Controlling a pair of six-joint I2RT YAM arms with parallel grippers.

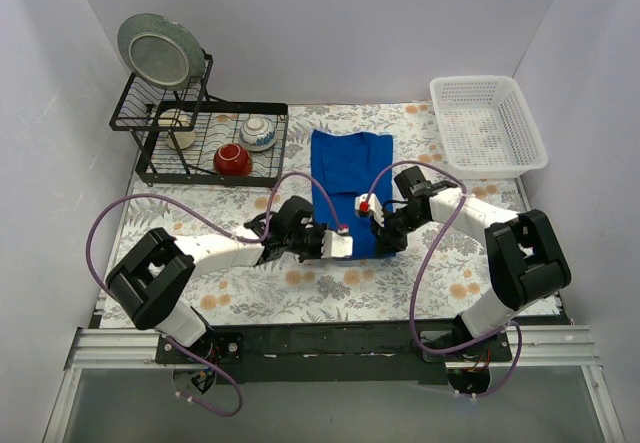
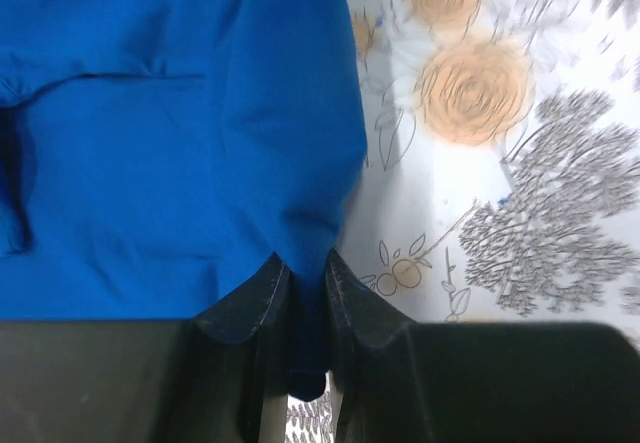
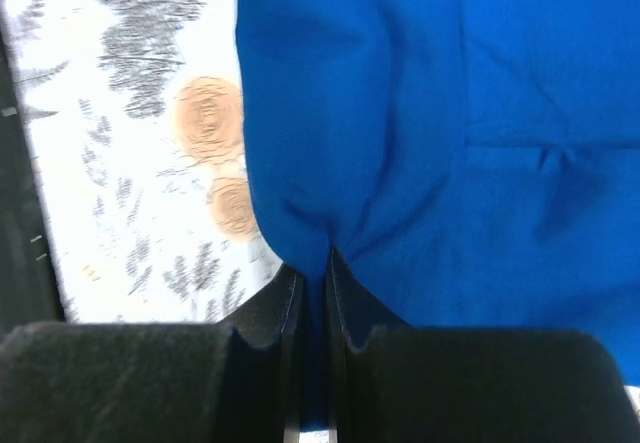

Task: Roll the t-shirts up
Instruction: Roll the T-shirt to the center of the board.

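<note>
On the floral bench [image 1: 250, 293], starting the roll: clamped onto the near hem of the blue t-shirt [image 1: 350, 163] with left claw [image 2: 308, 273] and right claw [image 3: 312, 263]; next, likely pulling it back toward the near side, still flat.

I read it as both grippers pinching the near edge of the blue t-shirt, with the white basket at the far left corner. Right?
Not quite: the white basket sits at the far right corner, as the top external view shows. The left gripper and right gripper each pinch the near edge of the blue t-shirt.
</note>
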